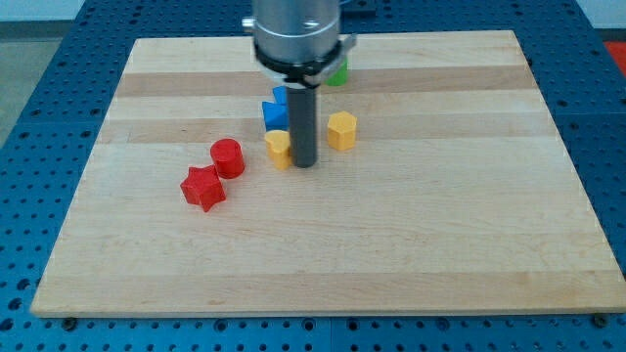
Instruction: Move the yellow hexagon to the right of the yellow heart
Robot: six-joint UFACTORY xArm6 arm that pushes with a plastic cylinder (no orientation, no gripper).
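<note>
The yellow hexagon [341, 129] stands on the wooden board, just right of the rod. The yellow heart [280, 148] lies just left of the rod, partly hidden by it. My tip [304, 162] rests on the board between the two yellow blocks, close beside the heart and a short gap left of the hexagon.
Two blue blocks [277, 110] sit stacked in view just above the heart, partly behind the rod. A green block [338, 72] peeks out under the arm's housing near the view's top. A red cylinder [227, 157] and a red star [203, 188] lie to the left. The board's edge [323, 312] runs along the bottom.
</note>
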